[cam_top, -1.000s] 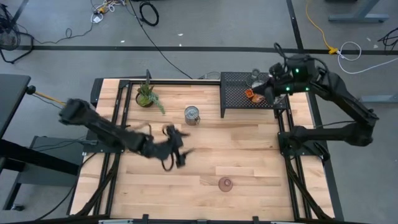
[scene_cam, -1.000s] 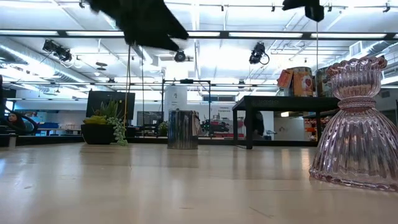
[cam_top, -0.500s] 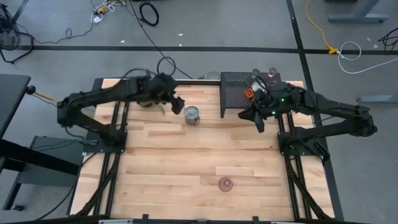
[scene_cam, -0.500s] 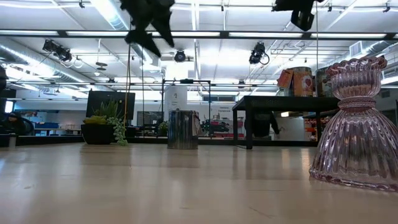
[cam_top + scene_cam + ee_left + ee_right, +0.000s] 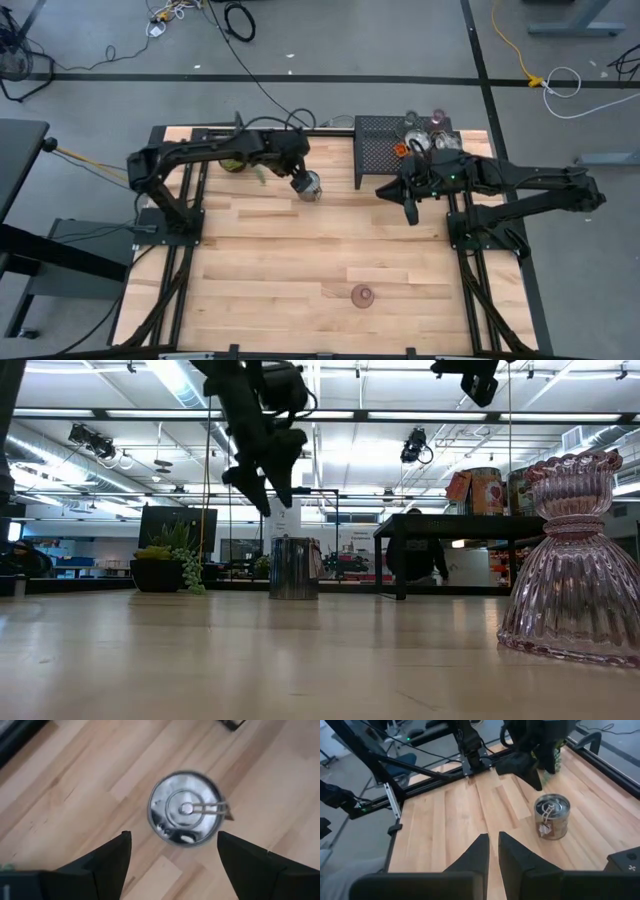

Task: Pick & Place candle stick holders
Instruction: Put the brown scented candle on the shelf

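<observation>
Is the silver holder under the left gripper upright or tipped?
Upright: the silver holder stands on its base, and the left wrist view looks straight down onto its closed round top.

i see a pale wood counter (image 5: 300,260) with lighter and darker planks. the shiny silver holder (image 5: 310,185) carries a tan tag. the ribbed holder (image 5: 575,560) near my low camera is clear pinkish glass. both end effectors, left (image 5: 298,180) and right (image 5: 411,212), are black. the plant (image 5: 168,550) is green in a dark pot, and the mesh shelf (image 5: 385,150) is black.
</observation>
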### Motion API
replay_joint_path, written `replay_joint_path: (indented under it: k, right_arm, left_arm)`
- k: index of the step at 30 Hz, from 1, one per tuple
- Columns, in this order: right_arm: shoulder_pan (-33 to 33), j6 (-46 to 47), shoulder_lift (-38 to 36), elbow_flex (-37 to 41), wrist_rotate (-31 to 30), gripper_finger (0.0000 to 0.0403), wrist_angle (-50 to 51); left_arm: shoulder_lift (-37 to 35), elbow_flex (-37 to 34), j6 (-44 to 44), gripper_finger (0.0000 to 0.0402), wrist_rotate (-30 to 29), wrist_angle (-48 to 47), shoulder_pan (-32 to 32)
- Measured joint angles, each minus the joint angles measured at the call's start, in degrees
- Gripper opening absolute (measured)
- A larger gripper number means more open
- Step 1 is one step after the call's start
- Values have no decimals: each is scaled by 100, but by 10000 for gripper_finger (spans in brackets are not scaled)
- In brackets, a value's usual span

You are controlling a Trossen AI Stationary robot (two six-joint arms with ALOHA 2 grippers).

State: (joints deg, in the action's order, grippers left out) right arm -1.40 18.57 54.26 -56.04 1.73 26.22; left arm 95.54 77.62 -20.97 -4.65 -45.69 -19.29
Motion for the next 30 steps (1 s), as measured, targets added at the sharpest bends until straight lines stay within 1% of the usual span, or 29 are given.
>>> replay_joint_path:
  k: [3, 8, 11, 14, 30]
  right_arm:
    - [92, -9, 2, 27, -139, 40, -2]
    - [247, -22, 2, 30, -405, 40, -11]
    - [334, -61, 2, 30, -599, 40, -20]
    - [400, -97, 2, 30, -688, 40, -20]
    - [436, -109, 2, 30, -690, 40, -31]
  left_arm:
    - [158, -1, -30, 278, 41, -63, -34]
    - [281, -2, -18, 246, -152, -98, -61]
    - [278, -2, 83, 236, -192, -95, -91]
    - [276, -2, 83, 234, -189, -89, -118]
    - [276, -2, -88, 234, -12, 42, -112]
